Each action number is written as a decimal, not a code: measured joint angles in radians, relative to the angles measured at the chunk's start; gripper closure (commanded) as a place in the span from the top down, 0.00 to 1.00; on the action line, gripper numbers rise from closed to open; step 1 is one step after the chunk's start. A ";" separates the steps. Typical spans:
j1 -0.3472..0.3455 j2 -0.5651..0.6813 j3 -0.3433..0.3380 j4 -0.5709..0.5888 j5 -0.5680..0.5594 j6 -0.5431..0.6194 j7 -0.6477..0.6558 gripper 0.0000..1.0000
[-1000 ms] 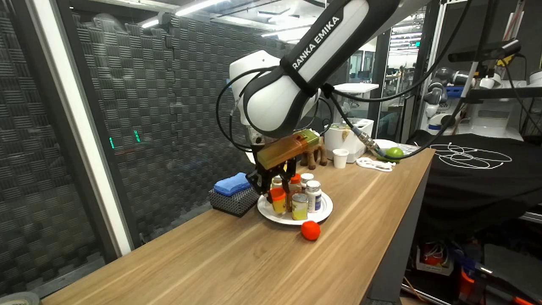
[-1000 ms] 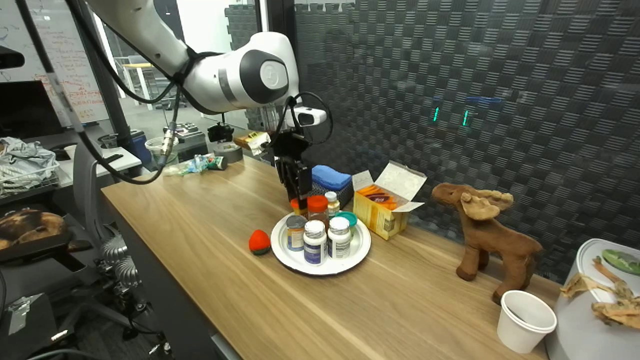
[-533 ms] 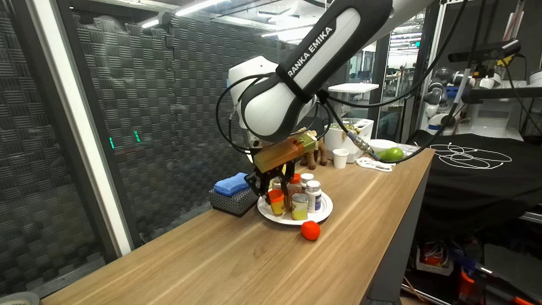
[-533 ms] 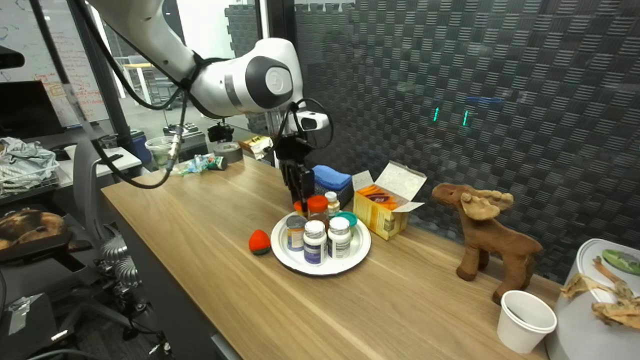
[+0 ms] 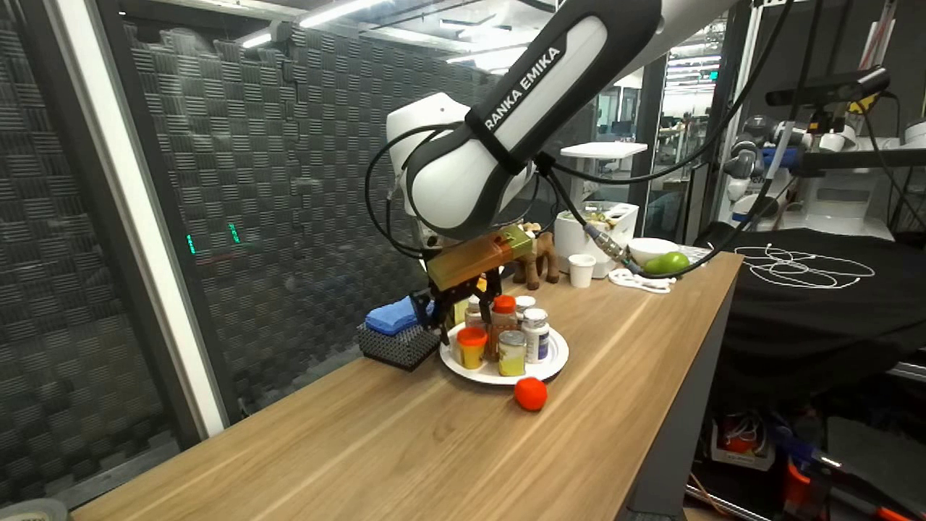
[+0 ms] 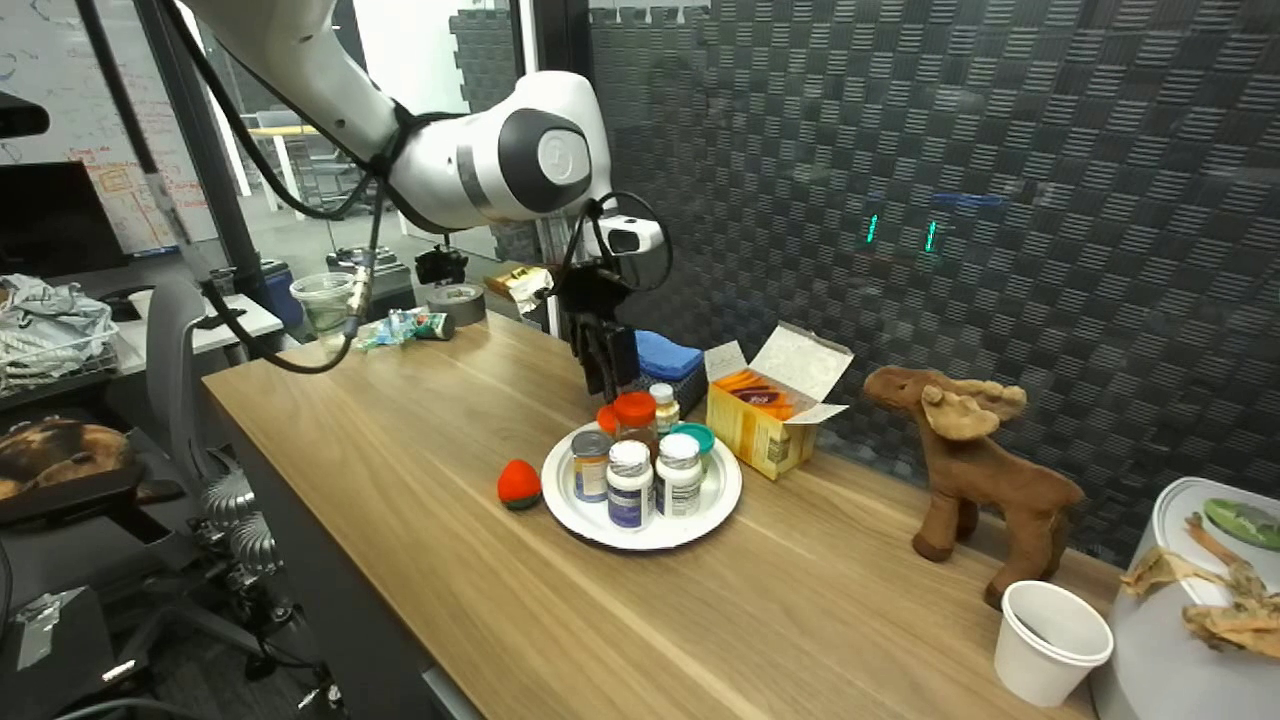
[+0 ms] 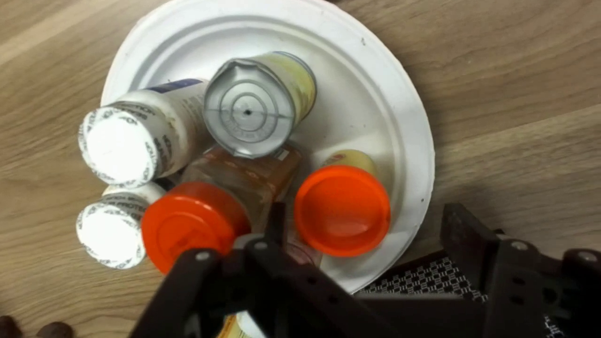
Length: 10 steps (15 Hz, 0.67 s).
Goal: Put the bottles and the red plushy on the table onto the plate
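The wrist view shows the tool with its fingers wide apart, one on either side of the orange-lidded tub and clamped on nothing. The tub is likely light and stiff, its smooth lid a little slippery. One finger comes down between it and the brown red-capped bottle; whether it touches that bottle I cannot tell. The bottle, being tall, could topple if brushed, so a straight rise seems the safe way out.

Both stand upright on the plate, with a metal-topped can, a purple-labelled white bottle, another white bottle and a green-lidded tub; a small pale-capped bottle stands by them, base partly hidden.

In both exterior views the red plushy lies on the desk just beside the plate, and looks to be the one thing left to bring over. I expect it to be light and soft, giving under pressure and hard to harm. It sits low, so the fingers should come down near the desk and press gently across its widest part, below the rounded top.

Farther out, a yellow box stands near the plate and a brown plush animal well apart.
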State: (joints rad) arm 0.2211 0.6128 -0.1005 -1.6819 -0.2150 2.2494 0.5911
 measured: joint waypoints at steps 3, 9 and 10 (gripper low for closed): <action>0.000 0.000 0.000 0.014 0.000 0.001 0.000 1.00; 0.003 -0.017 0.003 0.037 0.000 0.001 0.000 1.00; 0.006 -0.027 0.003 0.037 0.000 0.001 0.000 1.00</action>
State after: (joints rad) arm 0.2273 0.5862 -0.0975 -1.6451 -0.2150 2.2501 0.5911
